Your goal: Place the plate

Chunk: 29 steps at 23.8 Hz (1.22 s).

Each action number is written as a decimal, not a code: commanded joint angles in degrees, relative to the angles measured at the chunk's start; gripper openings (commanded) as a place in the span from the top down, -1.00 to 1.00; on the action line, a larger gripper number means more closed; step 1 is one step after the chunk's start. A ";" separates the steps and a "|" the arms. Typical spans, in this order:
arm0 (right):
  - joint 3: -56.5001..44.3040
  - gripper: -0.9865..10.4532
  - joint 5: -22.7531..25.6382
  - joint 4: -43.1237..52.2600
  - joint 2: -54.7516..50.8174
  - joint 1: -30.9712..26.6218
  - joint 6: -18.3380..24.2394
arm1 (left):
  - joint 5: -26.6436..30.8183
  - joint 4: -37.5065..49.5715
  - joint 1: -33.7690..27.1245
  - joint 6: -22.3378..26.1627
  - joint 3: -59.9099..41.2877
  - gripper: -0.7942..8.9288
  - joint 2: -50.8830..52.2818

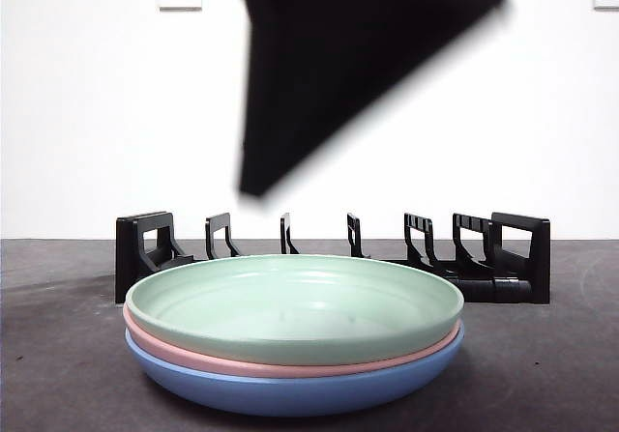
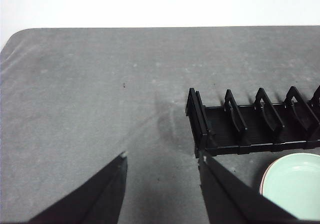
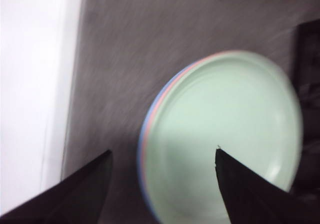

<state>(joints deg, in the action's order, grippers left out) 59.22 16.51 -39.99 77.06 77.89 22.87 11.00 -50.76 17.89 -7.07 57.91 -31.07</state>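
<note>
Stacked plates occupy the near table; black rack stands just behind. Bare table flanks both; all rack slots stand unoccupied.

Left pincer: two flat matte-black jaws, each a long wedge tapering to a narrow squared tip, edges catching a thin pale highlight; no screws, cables or markings visible. Right pincer: same plain black wedge jaws, outlines soft with blur. Front view shows only a large, blurred black angular mass, featureless, narrowing to a blunt lower corner.
</note>
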 commanded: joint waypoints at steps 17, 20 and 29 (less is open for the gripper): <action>-0.77 0.30 -24.09 11.72 -15.04 -53.83 -6.71 | -0.09 2.71 0.11 -2.89 1.07 0.38 -0.85; -0.77 0.30 -28.48 14.69 -15.04 -62.80 -9.77 | -0.11 4.98 0.13 -3.15 1.07 0.38 -2.10; -0.72 0.80 -28.63 11.41 -15.06 -69.59 -13.46 | -1.11 7.93 0.17 -2.67 1.07 0.82 -8.35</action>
<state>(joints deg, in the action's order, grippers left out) 58.22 -11.99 -28.77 61.60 8.16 10.52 10.15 -43.40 17.89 -10.09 57.91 -39.31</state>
